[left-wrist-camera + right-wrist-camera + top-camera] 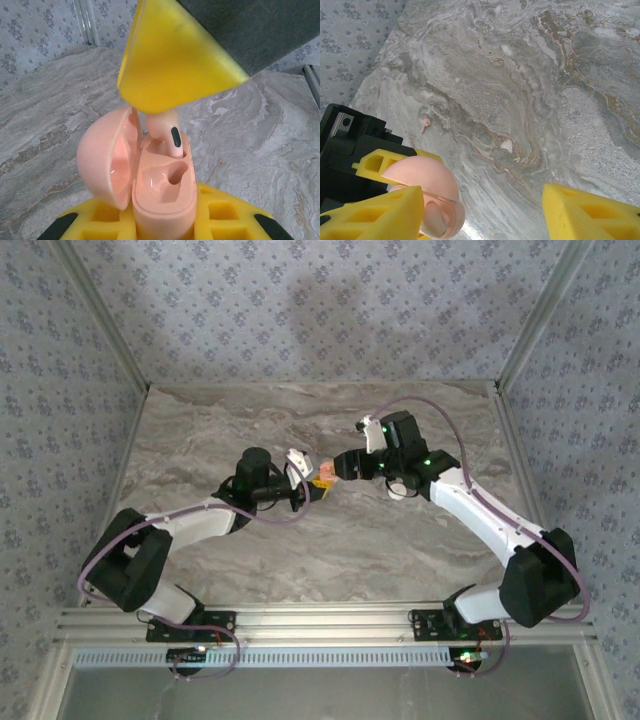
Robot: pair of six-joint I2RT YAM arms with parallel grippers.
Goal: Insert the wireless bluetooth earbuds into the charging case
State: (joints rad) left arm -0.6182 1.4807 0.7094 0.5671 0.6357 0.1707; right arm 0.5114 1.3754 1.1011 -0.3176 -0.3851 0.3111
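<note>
One earbud (167, 134) stands upright in the case (162, 187) the left hand (162, 225) grasps; right hand (485, 212) released.

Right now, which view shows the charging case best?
Left wrist: the case sits close, lid open, both slots visible, one earbud in the far slot. Right wrist catches its lid from outside; top external, a distant speck.

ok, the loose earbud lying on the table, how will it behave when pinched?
The earbud looks tiny, so probably very light and apt to skid on the smooth table. Its rounded head and short stem likely let it pivot or roll when nudged.
</note>
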